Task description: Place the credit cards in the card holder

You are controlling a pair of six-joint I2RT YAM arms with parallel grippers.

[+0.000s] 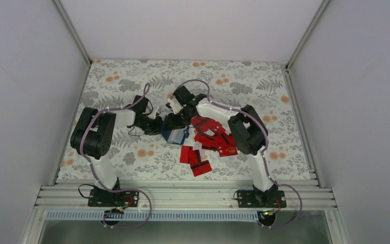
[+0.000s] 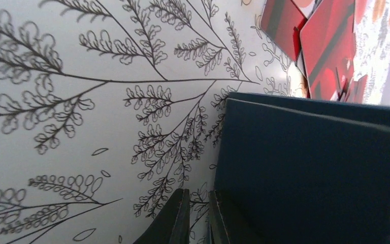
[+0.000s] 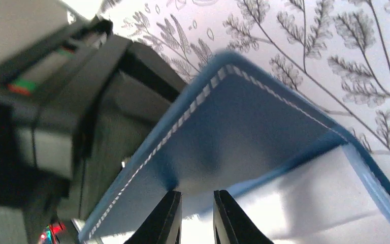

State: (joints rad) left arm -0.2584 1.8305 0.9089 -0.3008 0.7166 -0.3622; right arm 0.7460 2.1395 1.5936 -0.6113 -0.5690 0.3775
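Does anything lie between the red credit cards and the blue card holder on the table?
Nothing visible does. The credit cards lie piled close beside the card holder; only the right arm passes above them.

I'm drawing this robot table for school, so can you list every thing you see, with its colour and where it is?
card holder: one, dark blue with a lighter blue edge, mid-table between the arms' tips.
credit cards: a heap too overlapped to count, red, some dark-striped, right of the holder and spilling toward the near edge.
tablecloth: one, white with grey leaves and orange flowers, covering the table.
walls: white, around the table.
metal rail: one, silver, near edge.
left arm, right arm: two, black and white, bolted to the rail.
left fingers: two, dark, close together beside the holder.
right fingers: two, dark, apparently pinching the holder's flap.
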